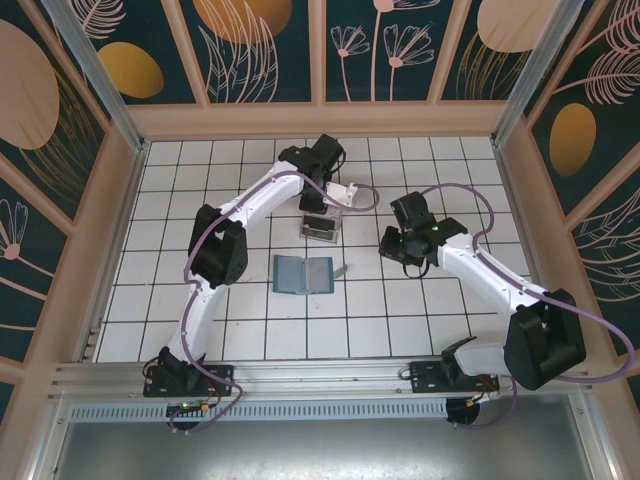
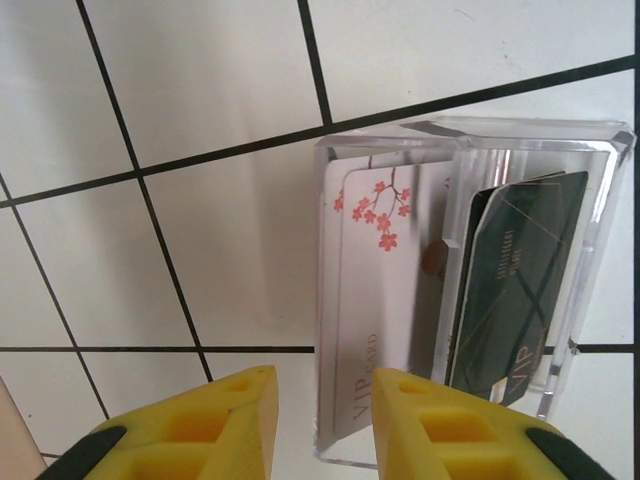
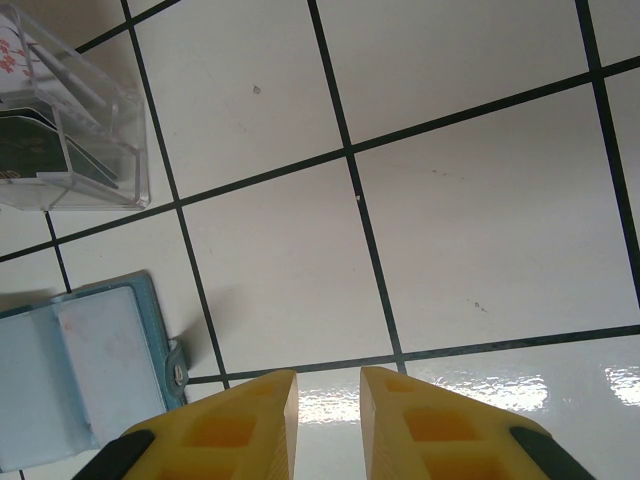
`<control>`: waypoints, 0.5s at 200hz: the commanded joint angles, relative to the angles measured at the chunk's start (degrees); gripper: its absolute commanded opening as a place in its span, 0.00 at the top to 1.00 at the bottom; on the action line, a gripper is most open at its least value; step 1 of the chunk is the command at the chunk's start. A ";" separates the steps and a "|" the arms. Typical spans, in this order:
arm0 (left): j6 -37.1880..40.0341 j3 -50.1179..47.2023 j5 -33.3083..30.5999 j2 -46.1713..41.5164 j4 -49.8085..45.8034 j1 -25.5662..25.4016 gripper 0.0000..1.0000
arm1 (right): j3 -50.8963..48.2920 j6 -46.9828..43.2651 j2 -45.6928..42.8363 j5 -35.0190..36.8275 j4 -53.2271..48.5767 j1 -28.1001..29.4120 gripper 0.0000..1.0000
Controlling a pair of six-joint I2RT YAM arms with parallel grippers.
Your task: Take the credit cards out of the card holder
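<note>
Tiled table (image 1: 400, 320): open card holder (image 1: 302, 273) near clear tray (image 2: 500, 135) holding credit cards (image 2: 390, 300)

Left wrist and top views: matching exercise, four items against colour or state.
1 pale card
2 dark card
3 card holder
4 clear tray

A lying open and flat
B pink blossom print
C transparent, holding both cards
D dark face, thin lines

Pairs: 1-B, 2-D, 3-A, 4-C

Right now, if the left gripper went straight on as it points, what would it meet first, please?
Probably the clear plastic tray, on the side holding the white flowered card; how far ahead it lies is unclear.
</note>
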 commanded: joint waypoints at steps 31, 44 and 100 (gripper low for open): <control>-8.29 -4.70 0.92 -5.68 8.41 -0.49 0.66 | -0.07 -0.50 0.77 -2.81 2.51 -0.33 0.75; -12.74 -6.93 1.24 -8.07 10.80 -0.50 0.66 | 0.19 -0.66 1.23 -3.29 3.04 0.02 0.75; -36.01 -20.86 -7.57 -19.54 25.87 -0.35 0.66 | 2.02 -0.85 5.03 -4.30 4.16 2.32 0.75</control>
